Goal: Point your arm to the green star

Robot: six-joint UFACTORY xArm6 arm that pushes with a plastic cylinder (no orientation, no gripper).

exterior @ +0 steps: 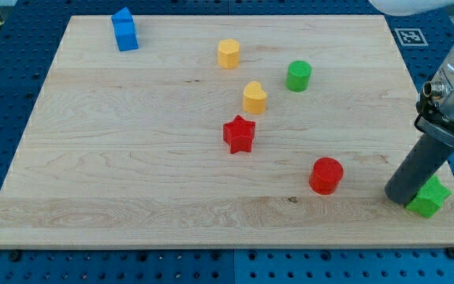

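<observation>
The green star lies near the board's right edge, at the view's bottom right. My dark rod comes down from the view's right and my tip rests on the board right beside the star, on its left side, touching or nearly touching it. The rod hides part of the star's left edge.
A red cylinder stands left of my tip. A red star, a yellow heart, a yellow hexagon and a green cylinder sit mid-board. A blue block is at the top left. The wooden board rests on a blue perforated table.
</observation>
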